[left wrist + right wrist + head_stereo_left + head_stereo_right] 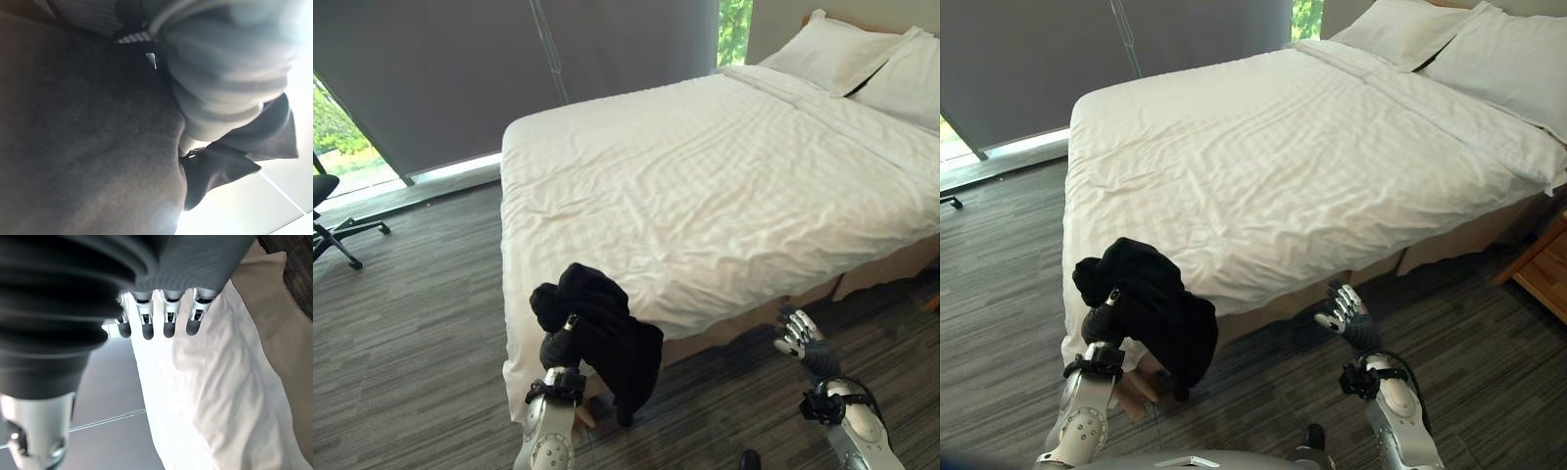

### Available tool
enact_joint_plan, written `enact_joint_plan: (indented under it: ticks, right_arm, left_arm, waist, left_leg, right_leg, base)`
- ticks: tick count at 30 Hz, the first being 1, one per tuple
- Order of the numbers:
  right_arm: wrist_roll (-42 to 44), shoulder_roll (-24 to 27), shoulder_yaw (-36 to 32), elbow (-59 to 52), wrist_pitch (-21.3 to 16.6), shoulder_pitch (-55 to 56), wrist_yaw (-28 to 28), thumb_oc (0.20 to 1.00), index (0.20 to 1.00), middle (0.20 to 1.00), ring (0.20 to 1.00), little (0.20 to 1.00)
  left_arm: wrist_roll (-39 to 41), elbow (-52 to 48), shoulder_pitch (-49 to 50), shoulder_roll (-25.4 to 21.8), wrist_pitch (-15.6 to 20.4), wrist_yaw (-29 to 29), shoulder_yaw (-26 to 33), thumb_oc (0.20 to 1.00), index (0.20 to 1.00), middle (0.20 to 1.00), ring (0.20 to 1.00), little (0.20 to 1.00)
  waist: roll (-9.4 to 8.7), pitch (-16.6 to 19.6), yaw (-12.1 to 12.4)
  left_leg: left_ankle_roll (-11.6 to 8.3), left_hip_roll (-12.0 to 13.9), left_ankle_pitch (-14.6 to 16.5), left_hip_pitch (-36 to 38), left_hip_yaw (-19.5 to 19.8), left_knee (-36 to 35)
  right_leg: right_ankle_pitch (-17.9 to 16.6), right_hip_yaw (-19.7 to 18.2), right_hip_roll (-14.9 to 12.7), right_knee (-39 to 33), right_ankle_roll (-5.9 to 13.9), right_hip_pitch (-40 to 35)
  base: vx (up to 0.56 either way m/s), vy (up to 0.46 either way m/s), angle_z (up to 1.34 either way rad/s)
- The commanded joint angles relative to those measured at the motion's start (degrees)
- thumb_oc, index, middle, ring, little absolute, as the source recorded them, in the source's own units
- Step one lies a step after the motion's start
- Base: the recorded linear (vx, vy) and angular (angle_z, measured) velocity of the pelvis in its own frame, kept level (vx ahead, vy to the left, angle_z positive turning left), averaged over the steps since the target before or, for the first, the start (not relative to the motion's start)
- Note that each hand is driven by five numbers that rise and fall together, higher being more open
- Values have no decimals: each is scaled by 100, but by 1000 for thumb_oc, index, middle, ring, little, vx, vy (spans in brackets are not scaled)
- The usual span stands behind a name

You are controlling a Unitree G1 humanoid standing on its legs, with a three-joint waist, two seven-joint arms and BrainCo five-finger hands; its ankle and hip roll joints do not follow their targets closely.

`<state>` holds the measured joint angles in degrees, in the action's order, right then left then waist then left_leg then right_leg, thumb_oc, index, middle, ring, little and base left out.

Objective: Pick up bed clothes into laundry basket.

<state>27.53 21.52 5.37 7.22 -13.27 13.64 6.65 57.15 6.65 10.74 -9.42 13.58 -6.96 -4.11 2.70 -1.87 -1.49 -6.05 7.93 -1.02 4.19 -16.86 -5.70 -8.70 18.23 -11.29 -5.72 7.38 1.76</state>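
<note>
Across most of the room stands a large bed with rumpled white sheets [724, 186], the landmark for everything else. At its head lie two white pillows [832, 49], side by side. Behind the bed a wide grey roller blind [509, 69] covers the window. To the left of the bed, by the window, part of a black office chair on castors [328, 230] stands on the grey wood-grain floor [401, 333]. At the bed's near foot corner a black crumpled fabric garment [607, 333] hangs in the air, held in the left hand [560, 348], its thumb showing on top; the cloth covers the fingers, so I cannot tell their pose. Along the bed's near side, the right hand [1347, 315] hovers low with fingers loosely spread, holding nothing.
</note>
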Motion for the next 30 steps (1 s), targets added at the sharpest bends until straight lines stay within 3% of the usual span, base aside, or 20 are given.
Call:
enact_joint_plan:
  ticks: [1, 9, 15, 22, 23, 24, 25, 26, 27, 28, 30]
  right_arm:
    - [16, -160, -33, -326, -351, -319, 43, 1000, 1000, 1000, 1000, 1000]
    - [8, -162, -34, -281, -347, -343, 30, 1000, 1000, 1000, 1000, 1000]
    - [-49, -58, 19, -273, -361, -583, -62, 1000, 1000, 1000, 1000, 1000]
    - [145, -25, -639, -113, -424, -199, -163, 1000, 1000, 1000, 1000, 1000]
    - [145, -26, -641, -113, -424, -199, -163, 1000, 1000, 1000, 1000, 1000]
    - [145, -19, -866, -79, -484, -176, -241, 1000, 1000, 1000, 1000, 1000]
    - [218, -101, -1041, -77, -525, -208, -299, 1000, 1000, 1000, 1000, 1000]
    - [232, -139, -1083, -13, -535, -221, -356, 1000, 1000, 1000, 1000, 1000]
    - [273, -161, -1137, -71, -537, -265, -418, 1000, 1000, 1000, 1000, 1000]
    - [339, -133, -1143, -90, -540, -390, -467, 1000, 1000, 1000, 1000, 1000]
    - [238, -125, -1142, -43, -496, -587, -561, 1000, 1000, 1000, 1000, 1000]
  left_arm:
    - [-239, -436, -398, -302, 279, -97, 210, 200, 200, 200, 200, 200]
    - [-232, -422, -435, -314, 276, -98, 185, 200, 200, 200, 200, 200]
    - [-178, -369, -465, -324, 389, -14, 329, 200, 200, 200, 200, 200]
    - [-186, -338, -463, -528, 482, -123, 479, 200, 200, 200, 200, 200]
    - [-185, -337, -465, -528, 482, -124, 478, 200, 200, 200, 200, 200]
    - [-249, -326, -622, -611, 528, -95, 504, 200, 200, 200, 200, 200]
    - [-303, -296, -823, -725, 591, -45, 533, 200, 200, 200, 200, 200]
    - [-378, -276, -946, -823, 628, 4, 508, 200, 200, 200, 200, 200]
    - [-408, -231, -1163, -953, 649, 71, 522, 200, 200, 200, 200, 200]
    - [-406, -340, -1288, -1024, 648, 88, 593, 200, 200, 200, 200, 200]
    - [-377, -504, -1159, -966, 557, 26, 704, 200, 200, 200, 200, 200]
  waist:
    - [-262, -114, -28]
    - [-269, -121, -34]
    - [-305, -180, -167]
    - [-461, -455, -735]
    - [-462, -450, -730]
    - [-446, -522, -920]
    - [-423, -543, -1041]
    - [-401, -545, -1049]
    - [-331, -565, -1062]
    - [-290, -550, -974]
    - [-298, -415, -738]
  left_leg:
    - [83, -28, -118, 107, -84, 70]
    - [90, -33, -109, 107, -79, 70]
    - [144, -101, -31, 217, -436, 70]
    - [217, -277, 59, 73, -899, 70]
    - [218, -279, 60, 68, -904, 70]
    - [164, -283, 178, -61, -1060, 70]
    - [105, -169, 114, -277, -1305, 70]
    - [84, -56, 58, -351, -1457, 70]
    - [84, 141, -59, -376, -1646, 70]
    - [163, 253, -131, -297, -2111, 70]
    - [385, 220, -167, -162, -2941, 89]
  right_leg:
    - [643, -269, -255, 327, 259, -717]
    - [631, -270, -251, 328, 258, -712]
    - [469, -608, -319, 449, 343, -469]
    - [-249, -1027, -528, 432, 605, 88]
    - [-252, -1033, -529, 430, 606, 96]
    - [-643, -1111, -559, 239, 762, 391]
    - [-923, -1093, -601, 99, 762, 725]
    - [-1066, -950, -694, 116, 762, 837]
    - [-804, -537, -848, 311, 745, 671]
    - [-421, 89, -1096, 986, 655, 335]
    - [-161, 960, -1248, 1897, 518, -158]
  base:
    - [0, 0, 0]
    - [0, 0, 0]
    - [-28, 60, -28]
    - [-90, 88, -44]
    - [-116, 131, -67]
    - [-198, 112, -68]
    - [-250, 83, -144]
    - [-261, -3, -206]
    - [-265, 91, -291]
    - [-313, 210, -244]
    - [-307, 253, -393]
